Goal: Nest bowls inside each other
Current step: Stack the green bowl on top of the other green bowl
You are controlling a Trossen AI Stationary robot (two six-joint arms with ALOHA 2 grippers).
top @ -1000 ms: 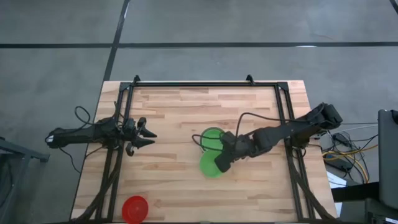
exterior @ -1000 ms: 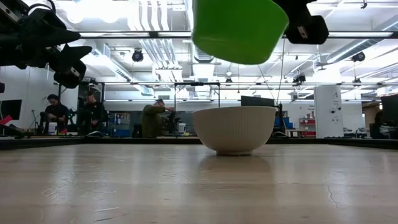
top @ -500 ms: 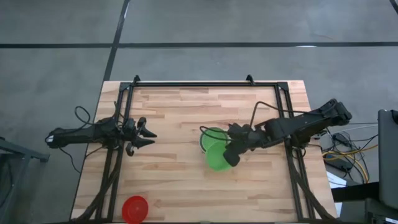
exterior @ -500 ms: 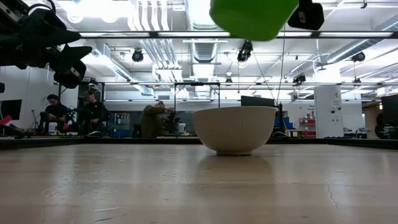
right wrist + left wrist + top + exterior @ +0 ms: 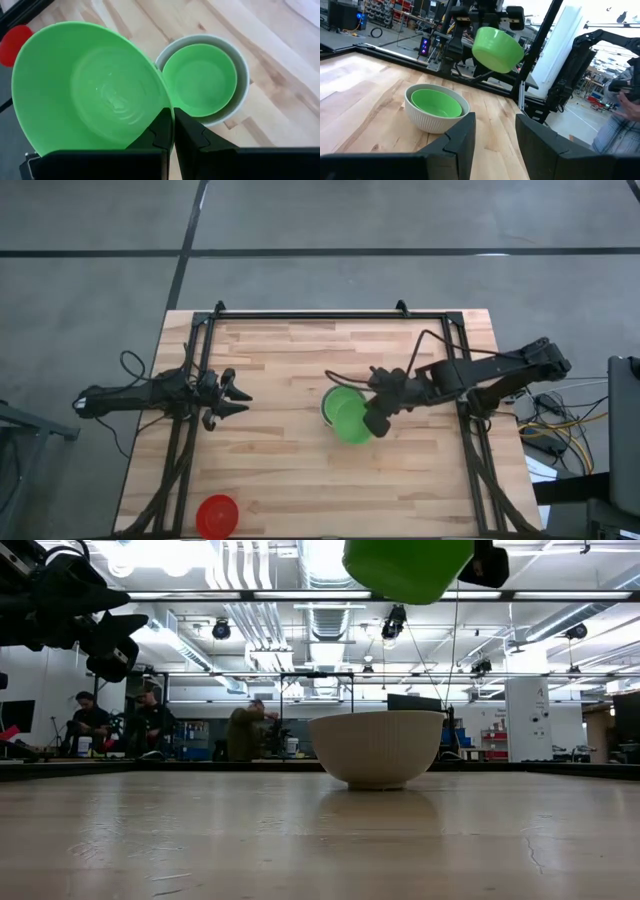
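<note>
A pale white-grey bowl (image 5: 327,402) stands on its base at mid-table with a green bowl (image 5: 436,103) nested in it. My right gripper (image 5: 374,423) is shut on a second green bowl (image 5: 352,424), held in the air over the near-right side of the white bowl (image 5: 377,747). The held bowl (image 5: 408,568) shows high in the low view. A red bowl (image 5: 217,515) sits at the near left edge. My left gripper (image 5: 236,397) waits open at the table's left, pointing level toward the bowls. My right gripper pinches the held green bowl's rim (image 5: 161,116), one finger inside the bowl and one outside its wall. The fingers slant down from the table's right side. The bowl hangs lifted clear of the table, tilted, its opening partly toward the gripper.
A black frame (image 5: 310,315) runs along the table's far edge and down both sides. Bare wood lies between the white bowl and the red bowl (image 5: 15,42). People sit in the room beyond the table (image 5: 90,720).
My right gripper has risen and gone toward the table's far edge, carrying the green bowl from the near side of the white bowl to a place partly over it. The wrist has rolled and the bowl has turned with it, staying clear of the table.
</note>
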